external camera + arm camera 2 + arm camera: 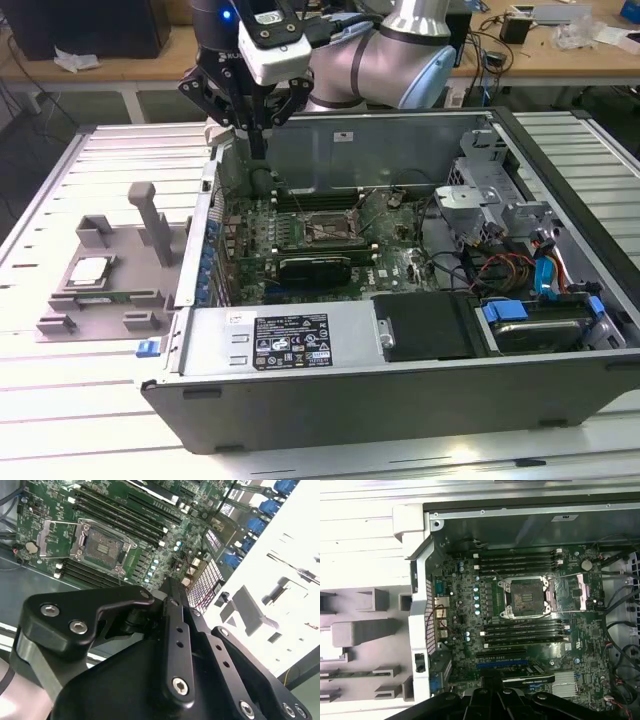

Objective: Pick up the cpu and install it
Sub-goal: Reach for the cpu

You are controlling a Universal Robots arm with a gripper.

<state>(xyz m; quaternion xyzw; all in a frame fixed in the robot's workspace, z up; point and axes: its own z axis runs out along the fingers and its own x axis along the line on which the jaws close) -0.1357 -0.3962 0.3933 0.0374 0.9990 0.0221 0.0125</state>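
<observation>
In the exterior view I see a white slatted table (60, 400) carrying an open computer case (400, 400) across centre and right, and a grey holder tray (90, 235) at middle left, just beside it.

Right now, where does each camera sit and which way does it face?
Exterior view: off the arm, looking down into the open case, cpu on the tray beside it; arm and gripper show.
First wrist view: on the arm, straight down at the socket; gripper shows.
Second wrist view: on the arm, slanting past the gripper to the socket.
Both wrist views share socket and gripper.
</observation>
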